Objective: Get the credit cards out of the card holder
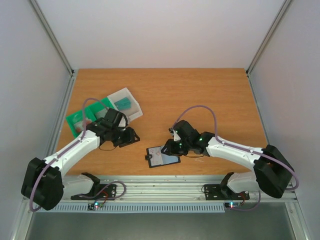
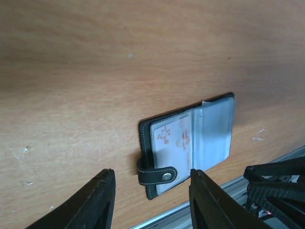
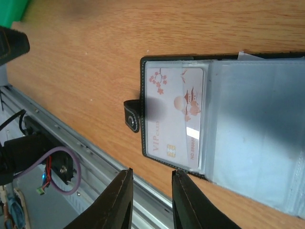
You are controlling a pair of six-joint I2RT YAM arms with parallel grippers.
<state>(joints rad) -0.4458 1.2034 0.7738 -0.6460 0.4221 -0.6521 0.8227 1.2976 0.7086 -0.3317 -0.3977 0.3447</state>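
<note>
The card holder (image 1: 162,157) lay open on the tabletop (image 1: 200,95) at the lower centre of the overhead view, its snap tab (image 3: 131,117) pointing left. A white card (image 3: 174,117) with pink blossoms sat in its clear sleeve. The left fingers (image 2: 97,202) hung spread and empty to its upper left. The right fingers (image 3: 119,202) stood parted, holding nothing, at its upper right.

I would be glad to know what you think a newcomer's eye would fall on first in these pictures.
The black card holder lies open on the wooden table near its front edge, with a white, blossom-printed VIP card showing through a clear sleeve. The right end effector hangs just over it and the left end effector is off to its left, both open and empty. A green-and-white tray sits at the left rear.
</note>
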